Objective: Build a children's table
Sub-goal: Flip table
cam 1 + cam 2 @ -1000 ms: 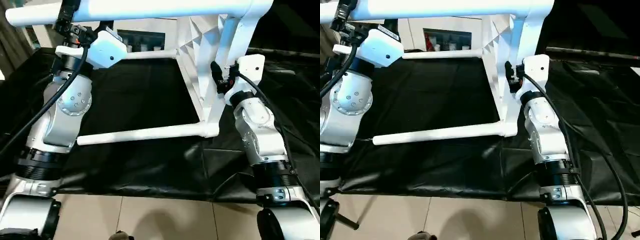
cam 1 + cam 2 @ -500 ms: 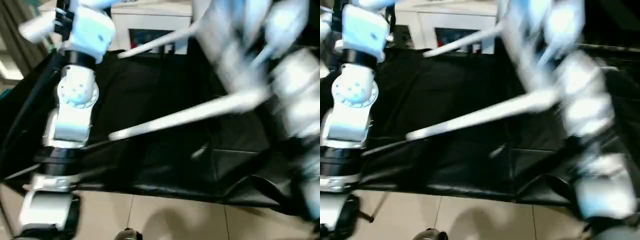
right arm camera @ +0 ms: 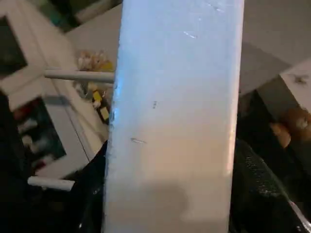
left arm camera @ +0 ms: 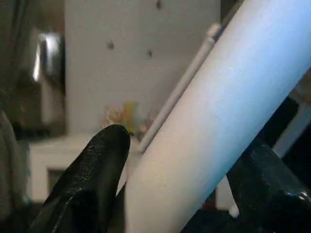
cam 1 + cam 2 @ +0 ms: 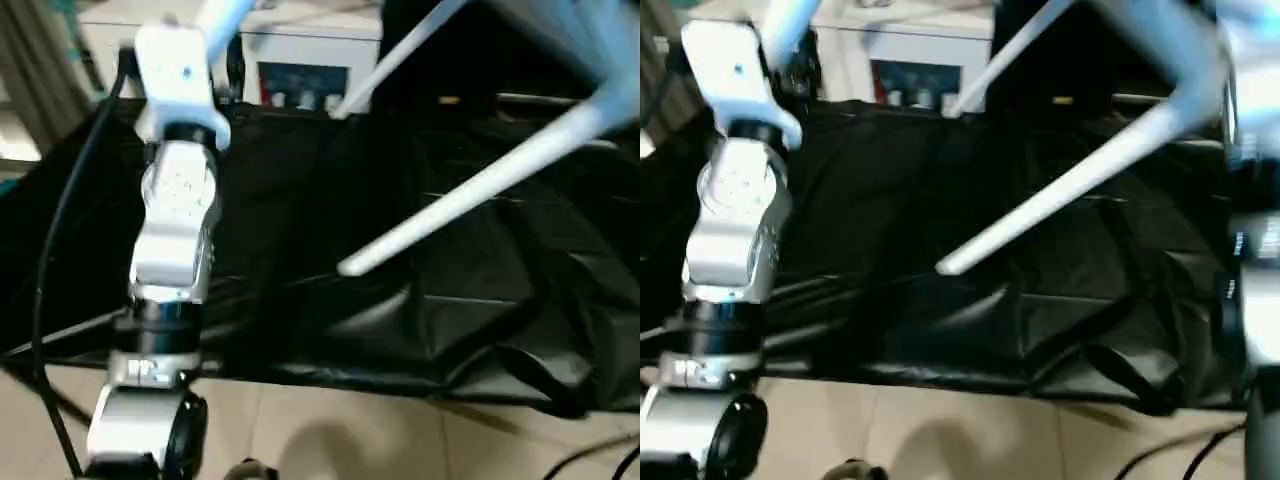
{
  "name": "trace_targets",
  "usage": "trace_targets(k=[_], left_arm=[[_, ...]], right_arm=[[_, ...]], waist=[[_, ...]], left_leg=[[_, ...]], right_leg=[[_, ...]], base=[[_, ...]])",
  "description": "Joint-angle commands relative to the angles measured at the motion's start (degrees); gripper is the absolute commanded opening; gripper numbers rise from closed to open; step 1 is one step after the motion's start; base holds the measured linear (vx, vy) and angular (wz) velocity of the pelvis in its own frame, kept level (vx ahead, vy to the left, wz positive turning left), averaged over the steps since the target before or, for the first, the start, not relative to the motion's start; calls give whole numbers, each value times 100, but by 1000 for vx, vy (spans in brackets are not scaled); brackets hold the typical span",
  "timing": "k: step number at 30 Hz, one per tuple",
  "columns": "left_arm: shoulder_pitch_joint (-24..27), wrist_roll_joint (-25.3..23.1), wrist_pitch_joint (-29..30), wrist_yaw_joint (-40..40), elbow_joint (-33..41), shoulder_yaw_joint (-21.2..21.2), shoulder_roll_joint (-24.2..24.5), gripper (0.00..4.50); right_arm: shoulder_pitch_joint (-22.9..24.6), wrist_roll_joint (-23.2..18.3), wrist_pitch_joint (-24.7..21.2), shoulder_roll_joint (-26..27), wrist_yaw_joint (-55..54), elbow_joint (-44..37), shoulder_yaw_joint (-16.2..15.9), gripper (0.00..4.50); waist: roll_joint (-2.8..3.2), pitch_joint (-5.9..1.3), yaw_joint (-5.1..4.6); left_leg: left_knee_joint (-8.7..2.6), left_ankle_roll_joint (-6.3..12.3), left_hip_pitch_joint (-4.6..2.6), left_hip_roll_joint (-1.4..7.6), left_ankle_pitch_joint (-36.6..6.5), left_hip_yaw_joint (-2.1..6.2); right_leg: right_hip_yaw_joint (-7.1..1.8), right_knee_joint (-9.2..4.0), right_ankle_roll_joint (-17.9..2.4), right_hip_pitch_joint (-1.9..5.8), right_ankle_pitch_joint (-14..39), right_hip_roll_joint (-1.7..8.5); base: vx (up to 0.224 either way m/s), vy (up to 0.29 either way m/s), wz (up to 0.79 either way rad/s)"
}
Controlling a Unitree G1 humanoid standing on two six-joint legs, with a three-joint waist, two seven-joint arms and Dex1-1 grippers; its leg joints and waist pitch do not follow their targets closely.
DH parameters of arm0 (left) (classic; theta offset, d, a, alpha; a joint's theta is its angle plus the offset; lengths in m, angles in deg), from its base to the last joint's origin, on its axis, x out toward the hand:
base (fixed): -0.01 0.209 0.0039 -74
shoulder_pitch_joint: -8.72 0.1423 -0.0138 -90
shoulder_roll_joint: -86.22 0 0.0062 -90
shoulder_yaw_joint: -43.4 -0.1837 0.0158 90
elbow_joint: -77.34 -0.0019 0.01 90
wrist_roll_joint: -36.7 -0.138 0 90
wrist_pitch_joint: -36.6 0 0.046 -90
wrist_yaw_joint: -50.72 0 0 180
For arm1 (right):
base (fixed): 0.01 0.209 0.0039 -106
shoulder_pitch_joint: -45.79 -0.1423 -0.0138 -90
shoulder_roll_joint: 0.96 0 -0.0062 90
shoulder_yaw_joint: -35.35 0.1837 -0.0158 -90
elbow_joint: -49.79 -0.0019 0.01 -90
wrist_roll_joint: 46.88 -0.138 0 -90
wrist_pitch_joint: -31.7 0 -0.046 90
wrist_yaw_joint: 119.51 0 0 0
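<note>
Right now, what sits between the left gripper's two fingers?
A white tubular table leg runs through the left gripper, between its black fingers, with nothing else in between; the left wrist view shows it.

A large work table draped in wrinkled black cloth (image 5: pixel 300 230) spans the scene, its cover folded and creased along the near edge. Behind it stands a white cabinet with a glass door (image 5: pixel 300 60), small blurred items on its shelf. Beige floor tiles (image 5: pixel 330 430) lie below, with a grey curtain (image 5: pixel 40 80) at the far left.
</note>
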State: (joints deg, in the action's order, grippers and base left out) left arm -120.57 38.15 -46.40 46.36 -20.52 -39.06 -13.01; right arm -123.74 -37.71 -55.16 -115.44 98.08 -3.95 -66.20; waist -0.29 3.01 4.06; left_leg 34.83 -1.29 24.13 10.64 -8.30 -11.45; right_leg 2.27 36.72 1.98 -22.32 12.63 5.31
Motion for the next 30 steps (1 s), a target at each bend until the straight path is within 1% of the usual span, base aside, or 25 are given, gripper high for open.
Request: trace_targets(k=[1,2,3,4,5,6,7,8,9,10,11,12,13,14,15,16,17,18,19,20,21,22,26,29,30], left_arm=[[209,310,385,-779,-494,1602,281,298],[295,290,406,-833,-545,1629,353,288],[391,236,419,-837,-586,1622,422,288],[437,218,419,-856,-603,1639,439,284],[470,217,421,-875,-613,1645,453,280],[541,235,429,-916,-641,1658,485,275],[541,235,429,-916,-641,1658,485,267],[628,284,441,-902,-682,1640,553,255],[691,315,441,-868,-718,1639,597,255],[739,343,446,-832,-746,1636,634,255],[881,428,476,-677,-842,1637,740,241],[919,455,504,-607,-867,1640,765,237],[976,444,531,-557,-890,1640,800,231],[1050,433,564,-477,-917,1628,841,226],[1099,443,574,-416,-953,1626,867,217],[1099,443,574,-416,-953,1626,867,217],[1141,442,542,-382,-991,1628,889,212],[1173,448,530,-359,-1014,1624,906,207],[1176,449,529,-357,-1016,1623,907,203],[1208,480,537,-305,-1031,1590,943,198],[1232,488,518,-281,-1018,1541,984,196],[1257,554,504,-216,-981,1472,1033,196],[1273,484,449,-292,-938,1444,1077,186],[1323,418,379,-322,-962,1455,1104,183],[1363,438,372,-304,-954,1459,1100,181]], right_arm=[[57,138,462,-171,1125,354,-250,195],[-246,247,620,-13,1095,683,-367,195],[-467,354,748,143,1057,929,-483,195],[-533,389,786,214,1056,1000,-530,195],[-585,416,821,262,1057,1064,-563,195],[-669,463,913,346,1058,1176,-626,195],[-669,463,913,346,1058,1176,-626,195],[-750,502,1001,436,1043,1285,-687,195],[-792,509,1035,509,1058,1322,-722,195],[-828,517,1069,562,1071,1363,-746,195],[-917,544,1144,726,1109,1453,-823,195],[-959,571,1193,777,1111,1524,-848,195],[-1008,633,1259,844,1079,1607,-900,195],[-1053,691,1328,919,1058,1694,-953,195],[-1088,714,1384,970,1046,1771,-983,195],[-1088,714,1384,970,1046,1771,-983,195],[-1116,735,1438,1012,1037,1831,-1013,195],[-1143,756,1497,1049,1034,1899,-1028,195],[-1145,758,1502,1051,1034,1904,-1029,195],[-1176,783,1570,1091,1037,1985,-1042,195],[-1211,856,1648,1122,1008,2057,-1082,195],[-1255,946,1754,1166,1010,2168,-1109,195],[-1312,1092,1938,1224,1023,2330,-1199,195],[-1326,1152,2053,1256,1032,2378,-1255,195],[-1344,1083,2094,1321,1152,2449,-1196,195]], waist=[[-84,-342,-73],[-85,-348,-120],[-126,-365,-157],[-117,-373,-178],[-118,-375,-208],[-158,-379,-249],[-134,-395,-245],[-103,-415,-232],[-115,-423,-237],[-116,-428,-241],[-165,-416,-271],[-153,-417,-260],[-194,-408,-274],[-165,-388,-277],[-203,-367,-291],[-187,-364,-287],[-171,-352,-293],[-172,-351,-298],[-203,-343,-299],[-202,-342,-299],[-216,-343,-300],[-239,-346,-306],[-252,-330,-313],[-270,-337,-317],[-283,-340,-322]], left_leg=[[-378,-214,-232,197,-2472,166],[-378,-240,-220,203,-2507,176],[-378,-228,-170,195,-2416,185],[-366,-219,-168,194,-2376,183],[-365,-157,-145,197,-2210,174],[-351,-76,-123,195,-2025,156],[-344,-57,-127,201,-1941,161],[-315,-10,-154,204,-1741,140],[-313,41,-143,227,-1547,143],[-310,49,-141,226,-1472,144],[-318,42,-135,228,-1549,137],[-310,37,-162,236,-1578,137],[-313,59,-162,242,-1597,126],[-325,33,-167,243,-1727,130],[-339,-22,-178,253,-1912,128],[-341,-64,-189,259,-1996,133],[-359,-163,-207,265,-2167,139],[-359,-205,-210,265,-2240,143],[-368,-266,-212,264,-2364,147],[-377,-324,-222,265,-2454,151],[-381,-363,-223,267,-2510,159],[-380,-378,-224,271,-2544,157],[-388,-450,-217,268,-2599,163],[-376,-406,-210,263,-2539,158],[-370,-377,-205,265,-2482,155]], right_leg=[[-119,-562,-880,7,1881,184],[-125,-544,-907,9,1801,188],[-110,-502,-944,46,1679,191],[-117,-492,-962,33,1604,191],[-128,-473,-976,37,1310,179],[-131,-448,-1015,57,1030,169],[-131,-429,-1058,65,921,175],[-140,-412,-1145,50,584,155],[-138,-374,-1248,53,266,151],[-129,-356,-1293,63,118,133],[-124,-333,-1359,64,13,111],[-128,-326,-1392,56,4,121],[-135,-341,-1414,50,16,125],[-138,-350,-1429,38,181,132],[-144,-371,-1396,23,416,135],[-150,-376,-1380,15,523,147],[-156,-394,-1326,-6,667,138],[-159,-394,-1305,-13,710,138],[-160,-400,-1251,-19,836,143],[-165,-413,-1197,-34,899,144],[-164,-403,-1176,-37,925,145],[-164,-407,-1168,-49,960,148],[-166,-393,-1121,-59,879,143],[-174,-391,-1105,-50,826,148],[-177,-382,-1119,-46,788,151]], base=[[0,0,0],[0,0,0],[0,0,0],[0,0,0],[0,0,0],[0,0,0],[0,0,0],[0,0,0],[0,0,0],[0,0,0],[0,0,0],[0,0,0],[0,0,0],[0,0,0],[0,0,0],[0,0,0],[0,0,0],[0,0,0],[0,0,0],[0,0,0],[0,0,0],[0,0,0],[0,0,0],[0,0,0],[0,0,0]])
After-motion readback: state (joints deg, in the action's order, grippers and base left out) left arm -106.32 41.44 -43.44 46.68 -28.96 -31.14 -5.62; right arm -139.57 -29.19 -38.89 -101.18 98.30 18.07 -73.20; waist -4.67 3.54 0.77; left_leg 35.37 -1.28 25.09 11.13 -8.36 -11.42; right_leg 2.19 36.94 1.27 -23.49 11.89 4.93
